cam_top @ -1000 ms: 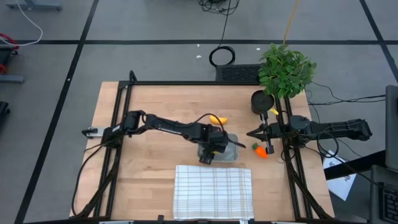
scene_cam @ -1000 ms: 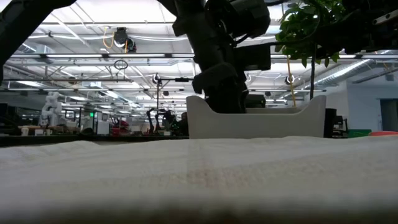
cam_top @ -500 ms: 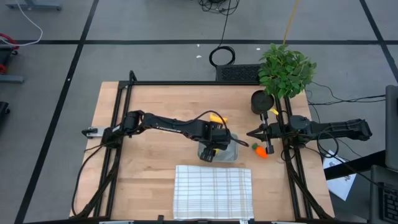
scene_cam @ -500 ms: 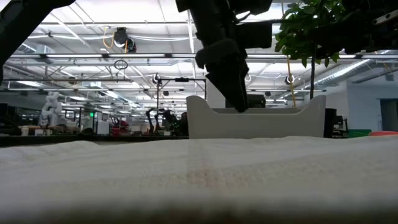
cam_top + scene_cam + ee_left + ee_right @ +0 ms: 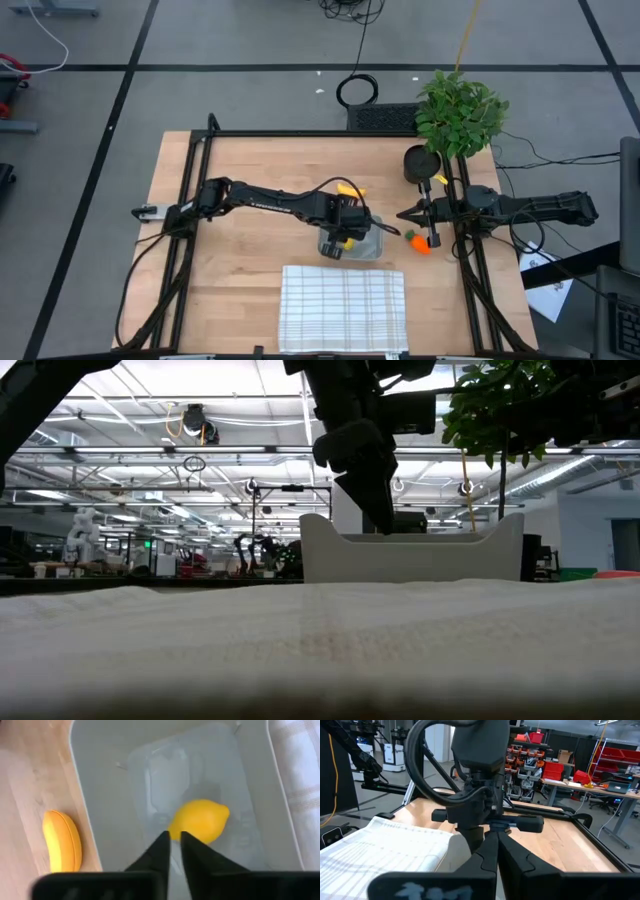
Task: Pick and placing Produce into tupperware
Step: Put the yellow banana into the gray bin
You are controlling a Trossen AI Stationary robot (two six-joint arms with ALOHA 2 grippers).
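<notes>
Now that the left gripper [image 5: 172,851] has risen with jaws nearly closed and empty, the lemon [image 5: 199,821] lies released just beyond its tips inside the tupperware [image 5: 95,815]; banana [image 5: 61,840] outside; right gripper [image 5: 407,215] closed, beside carrot [image 5: 419,242].

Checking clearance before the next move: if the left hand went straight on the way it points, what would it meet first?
Most likely the lemon lying in the tupperware: the left hand hangs shut right over it, pointing down into the container. How much gap remains is unclear.

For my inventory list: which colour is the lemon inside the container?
Yellow; the lemon shows best in the left wrist view.
</notes>
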